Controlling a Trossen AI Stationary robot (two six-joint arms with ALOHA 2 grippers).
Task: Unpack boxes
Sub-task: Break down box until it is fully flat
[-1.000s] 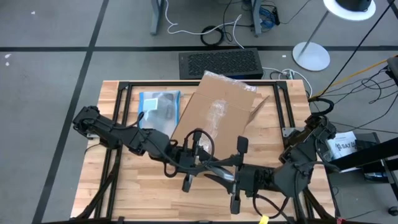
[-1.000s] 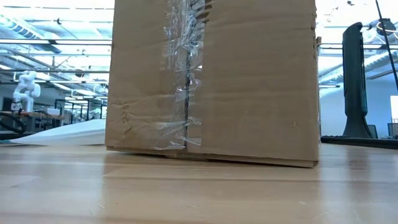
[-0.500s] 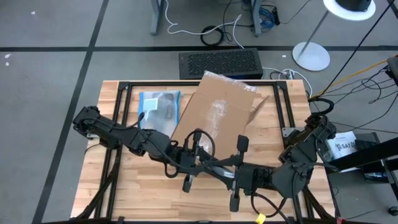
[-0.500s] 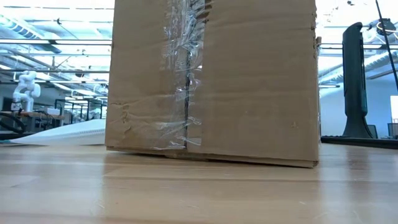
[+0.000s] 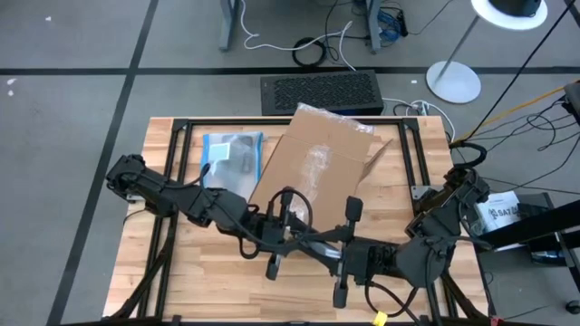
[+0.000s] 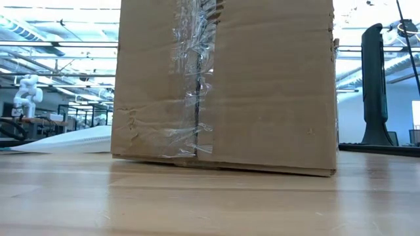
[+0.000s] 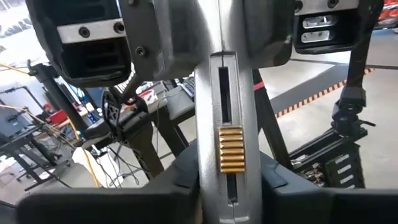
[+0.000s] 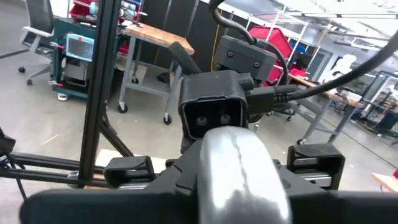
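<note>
**Cutter shared between both claws, box not opened yet**

I judge the step in hand to be getting the tool ready, not the unpacking itself. The left claw (image 5: 292, 237) and the right claw (image 5: 328, 252) meet above the front middle of the bench (image 5: 217, 281), just in front of the box (image 5: 317, 158). A silver cutter (image 7: 227, 124) with a ribbed gold slider runs between them. In each wrist view this cutter lies between that arm's own dark fingers, so both claws look closed narrowly on it. Which of them really carries the weight, I cannot tell.

The box stands at the back of the bench, a little turned, with a clear pouch (image 5: 231, 154) just beside it. In the low view the glossy tape (image 6: 193, 78) goes down its front seam, wrinkled but unbroken as far as I see.

For the next move I think one claw must let go, so that only one arm has a firm hold of the cutter. Then this arm can travel to the box and meet the taped seam, while the free arm steadies the cardboard.
</note>
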